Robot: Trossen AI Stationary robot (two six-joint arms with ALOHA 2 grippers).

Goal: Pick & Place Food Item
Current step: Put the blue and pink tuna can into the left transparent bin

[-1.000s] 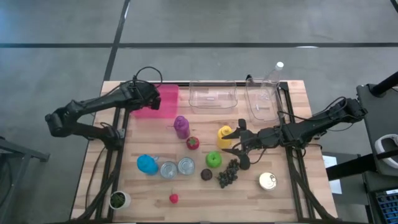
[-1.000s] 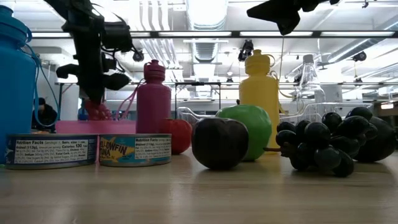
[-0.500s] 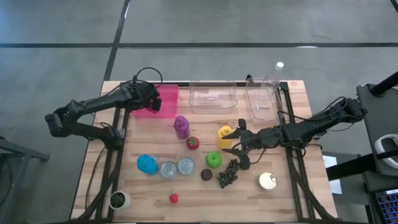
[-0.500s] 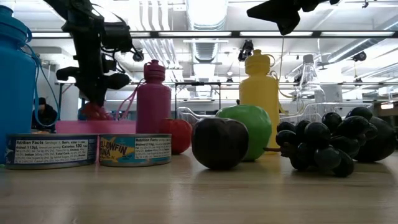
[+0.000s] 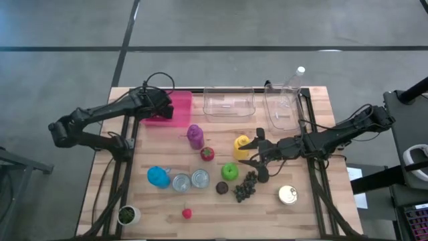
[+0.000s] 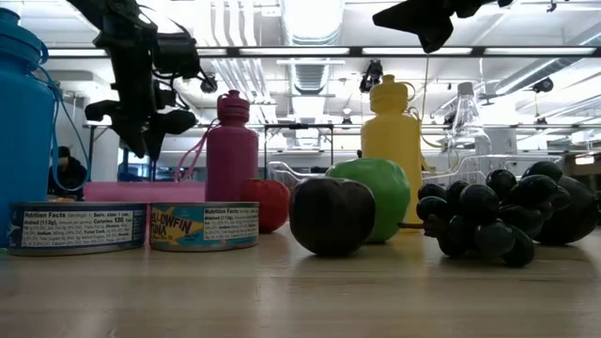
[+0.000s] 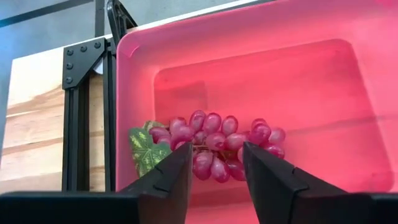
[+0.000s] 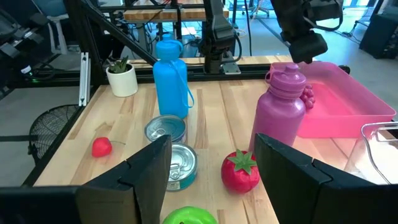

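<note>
Grapes (image 7: 214, 146), red, now lie loose in pink bin (image 7: 261, 74), dropped from left pincer (image 7: 214, 177), whose fingers have parted above them; right pincer (image 8: 211, 165) unchanged, open mid-surface.

Grey floor (image 5: 267, 27), bright ceiling lights (image 6: 310, 19)

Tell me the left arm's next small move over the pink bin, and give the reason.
Probably lift the left gripper straight up and away. The red grapes lie on the floor of the pink bin, and the fingers stand apart on either side of the bunch without clamping it, so the drop looks finished.
</note>
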